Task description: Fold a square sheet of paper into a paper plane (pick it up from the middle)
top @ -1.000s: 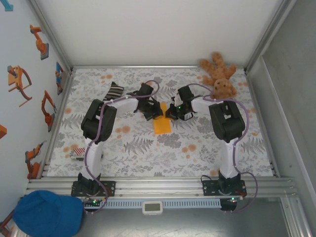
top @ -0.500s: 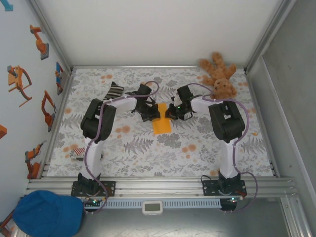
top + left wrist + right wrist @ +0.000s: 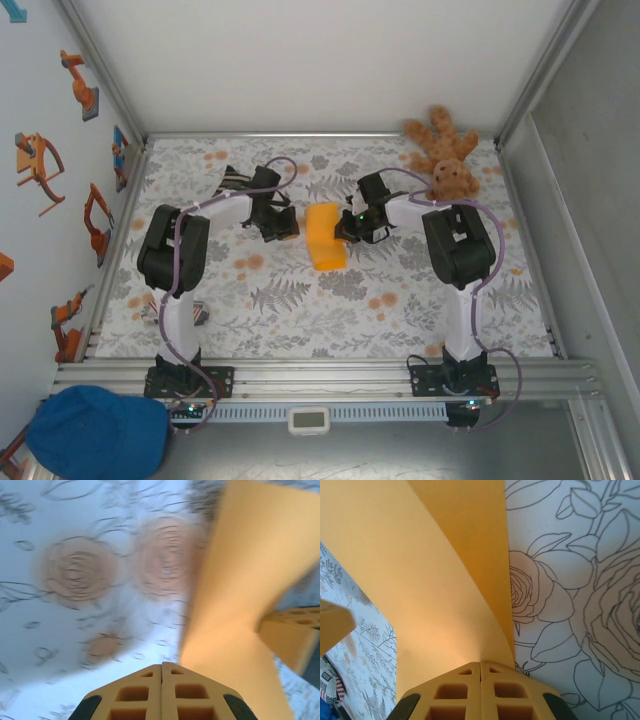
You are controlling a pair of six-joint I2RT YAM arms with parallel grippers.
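From above, you have the square sheet of paper [image 3: 323, 238] in the middle of the surface [image 3: 400, 290], showing as a tall narrow orange-yellow shape rather than a full square. The right claw [image 3: 347, 228] sits at its right edge. The left claw [image 3: 283, 224] hangs just to its left, apart from it. The teddy bear [image 3: 443, 155] lies well clear in the far right corner.

In the left wrist view, your left claw [image 3: 161, 677] is pressed together on nothing. The sheet [image 3: 250, 580] rises bowed ahead and to its right, and I can't tell whether it touches.

In the right wrist view, the right claw [image 3: 480, 672] is pinching the sheet [image 3: 420, 580], which curls up out of its tips in a soft bend, not a sharp crease.

By my reading you're early in the task: the sheet is lifted and bent over, perhaps toward the centre fold. No pressed crease, nose folds or wings show yet, so nearly all the folding is left.
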